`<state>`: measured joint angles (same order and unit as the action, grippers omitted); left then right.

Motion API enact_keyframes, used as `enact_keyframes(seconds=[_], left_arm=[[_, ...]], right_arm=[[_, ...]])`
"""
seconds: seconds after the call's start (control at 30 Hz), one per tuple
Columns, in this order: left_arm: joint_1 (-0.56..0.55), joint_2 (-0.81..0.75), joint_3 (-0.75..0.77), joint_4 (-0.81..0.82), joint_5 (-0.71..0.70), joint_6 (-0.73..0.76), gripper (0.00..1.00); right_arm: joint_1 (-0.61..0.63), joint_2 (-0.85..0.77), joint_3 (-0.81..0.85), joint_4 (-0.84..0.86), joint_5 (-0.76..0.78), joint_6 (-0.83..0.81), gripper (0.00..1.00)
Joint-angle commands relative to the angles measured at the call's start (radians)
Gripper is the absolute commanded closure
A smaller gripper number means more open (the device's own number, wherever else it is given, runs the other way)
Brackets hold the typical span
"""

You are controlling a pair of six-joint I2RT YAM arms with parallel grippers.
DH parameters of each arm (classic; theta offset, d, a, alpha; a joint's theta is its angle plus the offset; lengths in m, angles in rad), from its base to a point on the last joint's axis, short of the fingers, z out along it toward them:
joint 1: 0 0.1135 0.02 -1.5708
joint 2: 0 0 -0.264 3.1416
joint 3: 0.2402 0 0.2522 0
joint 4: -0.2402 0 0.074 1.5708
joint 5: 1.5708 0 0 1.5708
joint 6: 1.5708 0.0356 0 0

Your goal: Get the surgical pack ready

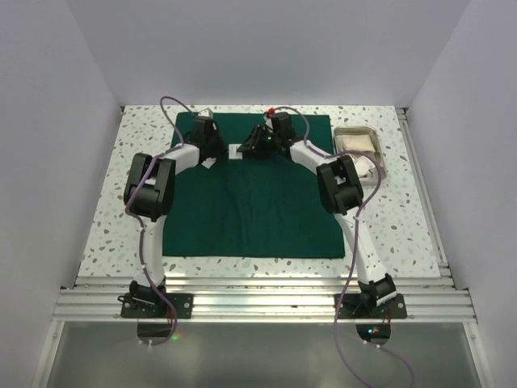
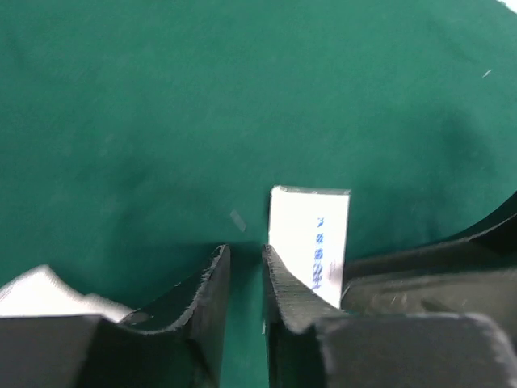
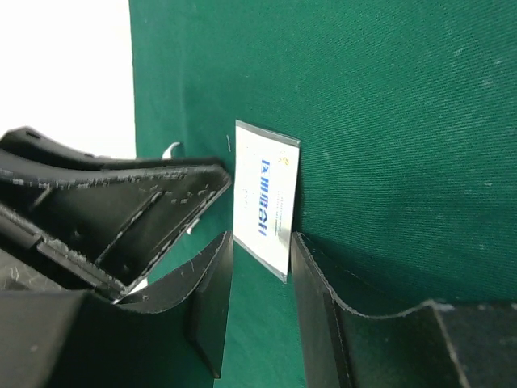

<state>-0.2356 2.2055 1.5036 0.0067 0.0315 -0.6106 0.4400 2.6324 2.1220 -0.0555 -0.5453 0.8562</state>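
A dark green cloth (image 1: 250,212) lies spread flat on the table. At its far edge a white gauze packet (image 1: 236,151) with blue print lies between my two grippers. My left gripper (image 2: 246,250) hovers low over the cloth with its jaws a narrow gap apart and only green cloth between them; the packet (image 2: 311,238) lies just outside its right finger. My right gripper (image 3: 262,238) is open, and the packet's (image 3: 265,198) near corner reaches between its fingertips. The left gripper's fingers (image 3: 129,206) show at the left of the right wrist view.
A steel tray (image 1: 361,129) holding white gauze (image 1: 359,150) stands on the speckled table right of the cloth. A second small white piece (image 1: 208,164) lies on the cloth by the left gripper. White walls close in the table at the back and both sides.
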Motion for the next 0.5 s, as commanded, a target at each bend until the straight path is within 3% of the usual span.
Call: enact_keyframes(seconds=[0.0,0.13,0.47], left_arm=[[0.002,0.066,0.063,-0.031,0.100,-0.008,0.76],[-0.001,0.097,0.058,-0.022,0.140,-0.014,0.86],[-0.008,0.066,-0.009,0.027,0.142,-0.006,0.90]], right_arm=[[0.006,0.049,-0.005,0.003,-0.007,0.041,0.61],[0.005,0.060,-0.011,0.035,-0.021,0.076,0.64],[0.005,0.038,-0.036,0.114,-0.018,0.129,0.91]])
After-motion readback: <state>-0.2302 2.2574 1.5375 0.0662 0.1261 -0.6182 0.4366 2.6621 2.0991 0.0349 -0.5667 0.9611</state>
